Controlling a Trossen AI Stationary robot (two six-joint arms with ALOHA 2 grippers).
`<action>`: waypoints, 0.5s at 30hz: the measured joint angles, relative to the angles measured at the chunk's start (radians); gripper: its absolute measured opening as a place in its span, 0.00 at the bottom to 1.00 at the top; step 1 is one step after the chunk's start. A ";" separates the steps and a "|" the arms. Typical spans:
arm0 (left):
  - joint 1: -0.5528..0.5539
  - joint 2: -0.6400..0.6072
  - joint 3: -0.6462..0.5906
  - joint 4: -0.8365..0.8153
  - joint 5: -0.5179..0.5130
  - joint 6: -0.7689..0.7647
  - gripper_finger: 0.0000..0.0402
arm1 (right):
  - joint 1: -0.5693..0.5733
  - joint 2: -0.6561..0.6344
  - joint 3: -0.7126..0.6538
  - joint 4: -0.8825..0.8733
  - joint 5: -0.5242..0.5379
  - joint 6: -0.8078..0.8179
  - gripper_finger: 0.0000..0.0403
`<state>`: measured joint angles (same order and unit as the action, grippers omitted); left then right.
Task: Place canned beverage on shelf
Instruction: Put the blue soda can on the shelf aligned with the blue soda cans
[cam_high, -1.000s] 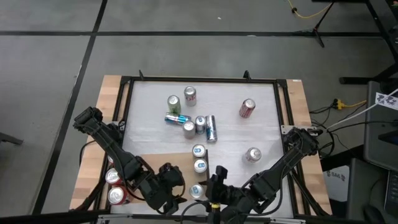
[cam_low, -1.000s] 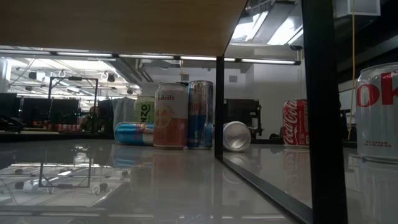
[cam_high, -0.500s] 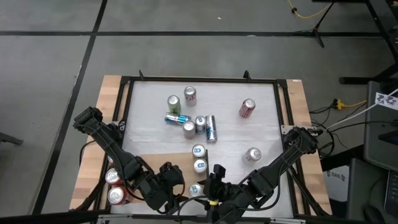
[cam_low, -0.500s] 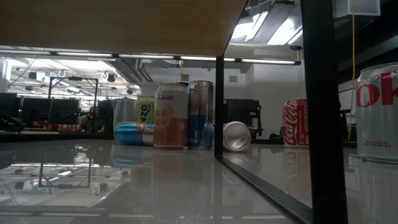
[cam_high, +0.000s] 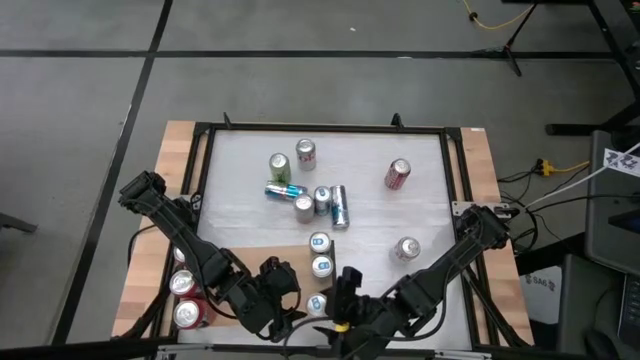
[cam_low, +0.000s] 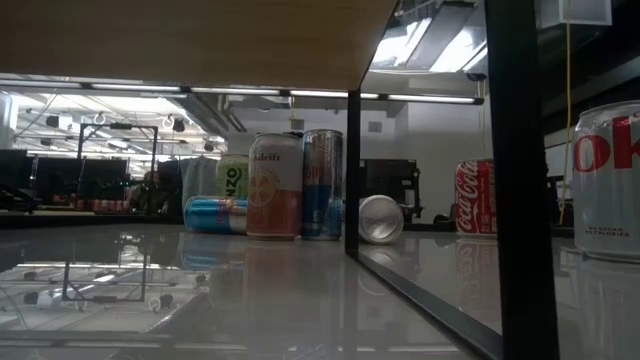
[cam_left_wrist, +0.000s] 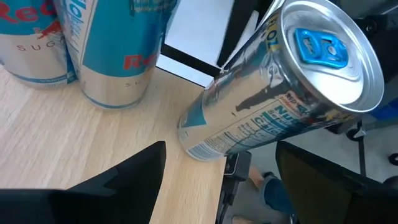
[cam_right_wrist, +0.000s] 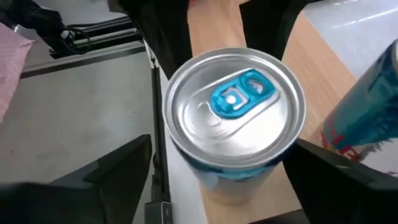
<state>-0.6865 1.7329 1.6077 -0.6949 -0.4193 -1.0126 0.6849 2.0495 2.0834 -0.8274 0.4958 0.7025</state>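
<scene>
Right gripper (cam_right_wrist: 221, 177) spread wide around blue-tab can (cam_right_wrist: 235, 121), apparently releasing it on shelf (cam_left_wrist: 74, 143); left gripper (cam_left_wrist: 217, 180) half-open, empty.

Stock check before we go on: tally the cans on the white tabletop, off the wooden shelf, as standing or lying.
On the white tabletop:
Standing cans: 6
Lying cans: 2
Total: 8
</scene>
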 joint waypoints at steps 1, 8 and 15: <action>0.000 0.000 0.000 0.000 -0.003 0.001 0.73 | 0.000 0.000 0.000 -0.001 0.000 0.000 0.88; 0.000 0.000 0.000 0.000 -0.051 0.002 0.73 | 0.000 0.000 0.000 -0.002 -0.011 0.000 0.91; 0.009 0.000 0.000 0.000 -0.073 0.002 0.73 | -0.001 -0.002 0.002 -0.024 -0.054 0.052 0.91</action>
<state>-0.6779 1.7332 1.6081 -0.6949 -0.4919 -1.0104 0.6836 2.0474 2.0850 -0.8519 0.4420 0.7544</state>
